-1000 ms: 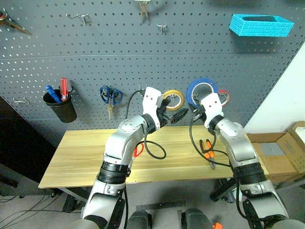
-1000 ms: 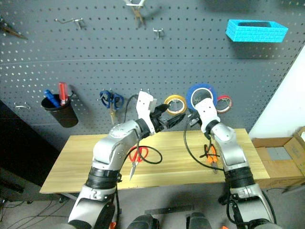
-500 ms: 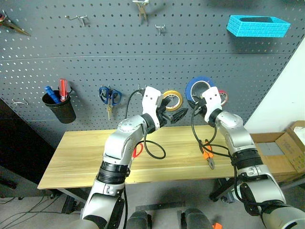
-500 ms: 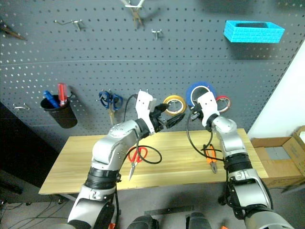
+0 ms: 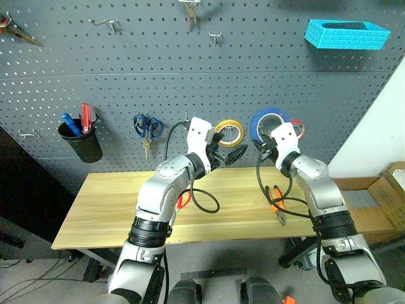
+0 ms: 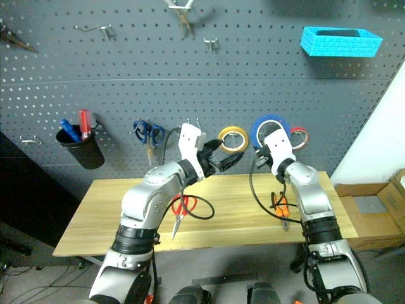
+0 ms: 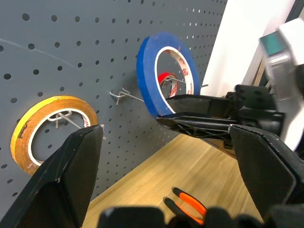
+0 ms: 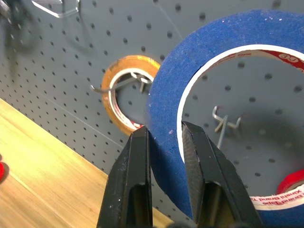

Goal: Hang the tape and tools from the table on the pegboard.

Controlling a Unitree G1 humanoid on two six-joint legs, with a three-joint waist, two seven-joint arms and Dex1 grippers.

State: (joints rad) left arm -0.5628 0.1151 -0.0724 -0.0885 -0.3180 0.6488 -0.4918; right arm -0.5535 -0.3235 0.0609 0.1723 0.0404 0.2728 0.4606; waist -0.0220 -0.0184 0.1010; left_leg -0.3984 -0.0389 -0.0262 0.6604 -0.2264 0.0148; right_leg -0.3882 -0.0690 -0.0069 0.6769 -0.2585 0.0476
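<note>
Here we see a black cup (image 5: 80, 142) on the pegboard (image 5: 158, 69) holding blue- and red-handled tools; right gripper (image 8: 164, 137) pinches the tape (image 8: 166, 95), left gripper (image 7: 166, 142) spread wide.

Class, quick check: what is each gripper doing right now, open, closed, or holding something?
Left gripper: open, holding nothing.
Right gripper: closed on the rim of the blue tape roll, held up at the pegboard.

The red-handled scissors (image 6: 181, 208) lie partly hidden behind the left forearm, and the pliers (image 5: 276, 201) on the table (image 5: 101, 209) are partly covered by the right arm and its cable. In the right wrist view the blue tape (image 8: 209, 52) and the red roll (image 8: 287, 190) are cut off by the picture's edge. The tool at the pegboard's (image 5: 190, 76) top left corner (image 5: 16, 31) is cut off too.
</note>
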